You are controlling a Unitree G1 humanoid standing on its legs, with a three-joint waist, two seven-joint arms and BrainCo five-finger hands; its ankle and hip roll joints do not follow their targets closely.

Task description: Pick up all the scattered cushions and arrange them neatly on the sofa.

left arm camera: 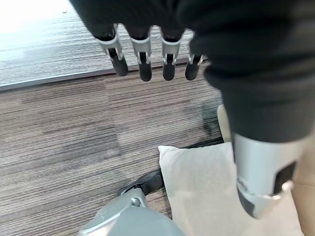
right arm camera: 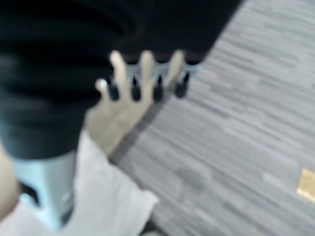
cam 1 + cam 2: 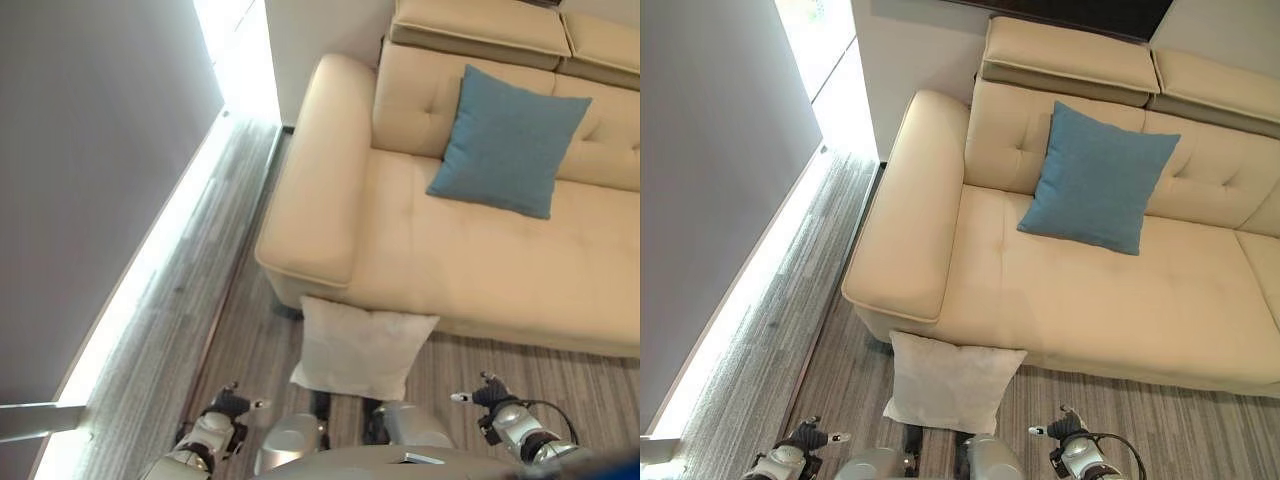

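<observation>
White cushion (image 3: 362,348) lies on floor (image 3: 190,300) against sofa (image 3: 480,250) front, at 6 o'clock. Blue cushion (image 3: 510,140) leans on backrest, 1 o'clock. Left hand (image 3: 228,408) and right hand (image 3: 490,396) hover low, fingers straight, holding nothing.

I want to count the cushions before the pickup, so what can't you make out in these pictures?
- Sofa: cut off by the right edge in the eye views, so any cushions further along are unseen.
- Right wrist view: blurred, so the cushion there lacks detail.
</observation>
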